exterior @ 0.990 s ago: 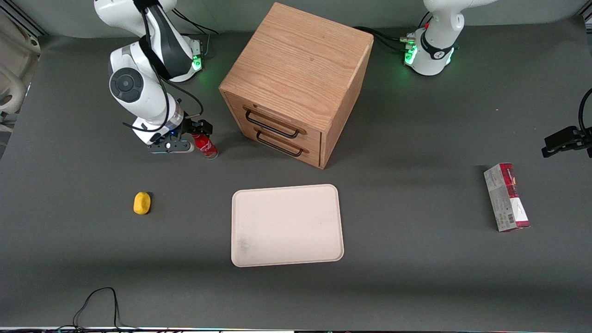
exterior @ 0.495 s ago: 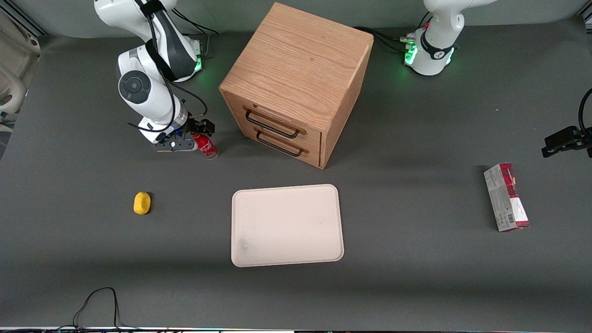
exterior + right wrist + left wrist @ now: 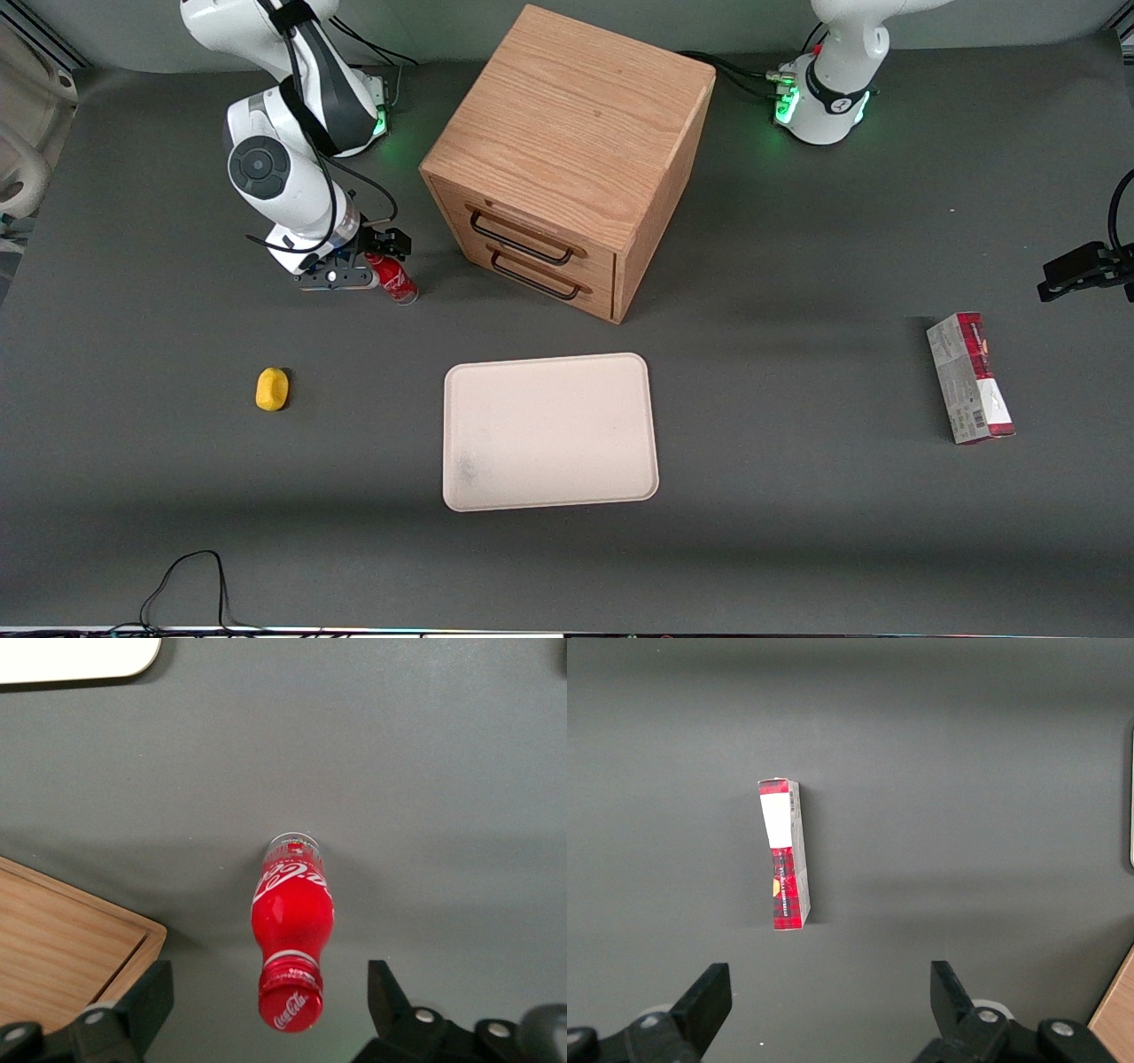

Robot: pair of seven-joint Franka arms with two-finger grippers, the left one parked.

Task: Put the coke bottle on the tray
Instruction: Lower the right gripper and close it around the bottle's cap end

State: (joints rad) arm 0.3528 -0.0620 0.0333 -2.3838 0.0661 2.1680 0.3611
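Grey tabletop [image 3: 797, 532], gripper [image 3: 270, 992] spread wide around upright coke bottle [image 3: 292, 921] — tray [image 3: 549, 431] nearer the camera.

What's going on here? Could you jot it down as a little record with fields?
goal: put coke bottle on tray
coke bottle: upright on the table, beside the wooden drawer cabinet
end effector: open, fingers either side of the bottle's cap, not gripping
tray: bare, nearer the front camera than the cabinet
other items: yellow object; red-and-grey carton
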